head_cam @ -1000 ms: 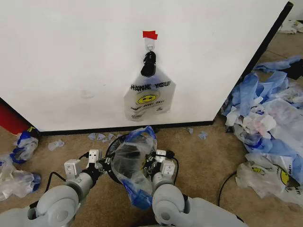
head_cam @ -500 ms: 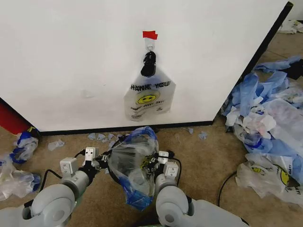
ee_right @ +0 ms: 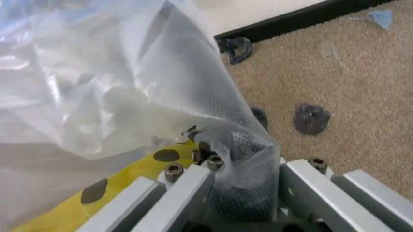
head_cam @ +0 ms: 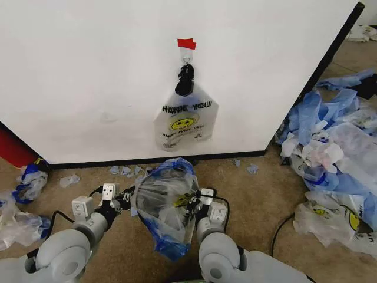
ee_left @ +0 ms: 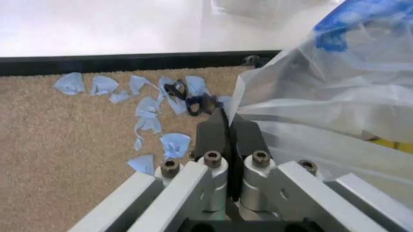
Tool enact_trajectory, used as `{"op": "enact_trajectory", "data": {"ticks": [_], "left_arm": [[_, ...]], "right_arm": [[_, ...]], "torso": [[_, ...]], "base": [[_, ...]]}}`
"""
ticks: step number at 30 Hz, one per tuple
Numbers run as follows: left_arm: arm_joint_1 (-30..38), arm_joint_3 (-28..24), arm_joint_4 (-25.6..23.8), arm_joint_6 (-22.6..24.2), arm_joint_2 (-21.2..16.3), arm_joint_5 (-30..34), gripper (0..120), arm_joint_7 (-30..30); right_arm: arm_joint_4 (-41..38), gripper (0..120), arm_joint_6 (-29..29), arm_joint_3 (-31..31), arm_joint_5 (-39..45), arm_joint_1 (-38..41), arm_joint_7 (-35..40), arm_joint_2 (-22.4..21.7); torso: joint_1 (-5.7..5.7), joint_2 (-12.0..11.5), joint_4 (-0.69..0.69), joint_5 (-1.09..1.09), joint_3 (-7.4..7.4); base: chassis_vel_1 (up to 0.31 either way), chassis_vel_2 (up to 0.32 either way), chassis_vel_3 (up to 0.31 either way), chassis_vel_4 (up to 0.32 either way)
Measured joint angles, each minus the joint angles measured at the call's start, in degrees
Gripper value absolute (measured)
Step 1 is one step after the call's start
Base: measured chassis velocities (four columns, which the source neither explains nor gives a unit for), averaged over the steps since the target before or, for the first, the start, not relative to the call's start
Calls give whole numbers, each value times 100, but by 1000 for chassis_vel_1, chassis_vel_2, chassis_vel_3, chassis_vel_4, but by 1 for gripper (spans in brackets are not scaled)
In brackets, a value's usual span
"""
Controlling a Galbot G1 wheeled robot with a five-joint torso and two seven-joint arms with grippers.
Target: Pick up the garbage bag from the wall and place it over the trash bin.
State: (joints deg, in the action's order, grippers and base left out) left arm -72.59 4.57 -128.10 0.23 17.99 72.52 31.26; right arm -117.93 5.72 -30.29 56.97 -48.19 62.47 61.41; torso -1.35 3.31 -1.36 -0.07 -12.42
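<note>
The garbage bag (head_cam: 168,206), see-through with blue trim and a yellow print, hangs stretched between my two grippers just in front of the wall (head_cam: 88,71). My left gripper (head_cam: 129,197) is shut on the bag's left edge; in the left wrist view its fingers (ee_left: 226,128) are pressed together beside the plastic (ee_left: 322,106). My right gripper (head_cam: 193,200) holds the other side, with plastic (ee_right: 148,96) draped over its fingers. The trash bin (head_cam: 152,203) shows only as a dark shape through the bag, low between the grippers.
A whiter THANK YOU bag (head_cam: 185,121) hangs on the wall from a black clip (head_cam: 185,79) under red tape (head_cam: 187,43). A heap of blue and white bags (head_cam: 336,141) lies to the right, more bags (head_cam: 26,180) to the left. Blue scraps (ee_left: 148,104) litter the carpet.
My left gripper has moved left and the right slightly right. The bag between them is pulled wider and stays at about the same height, covering more of the bin.
</note>
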Motion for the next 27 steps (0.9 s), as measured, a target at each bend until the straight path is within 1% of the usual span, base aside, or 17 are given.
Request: {"op": "enact_trajectory", "data": {"ticks": [9,13,21,27], "left_arm": [[-18,0,284,-90,37,-89,0,-50],[-28,-2,338,-119,67,-114,0,-72],[-132,-27,360,-136,142,-173,0,-99],[-79,-26,329,-143,119,-235,0,-101]], "right_arm": [[-149,0,-110,125,90,-101,-175,-83],[-188,0,-133,146,107,-152,-226,-105],[-194,0,-183,146,121,-139,-283,-99],[-157,0,-185,143,122,-113,-303,-105]], "torso": [[0,0,0,0,0],[0,0,0,0,0],[0,0,1,0,0],[0,0,0,0,0]], "base": [[0,0,0,0],[0,0,0,0],[0,0,0,0],[0,0,0,0]]}}
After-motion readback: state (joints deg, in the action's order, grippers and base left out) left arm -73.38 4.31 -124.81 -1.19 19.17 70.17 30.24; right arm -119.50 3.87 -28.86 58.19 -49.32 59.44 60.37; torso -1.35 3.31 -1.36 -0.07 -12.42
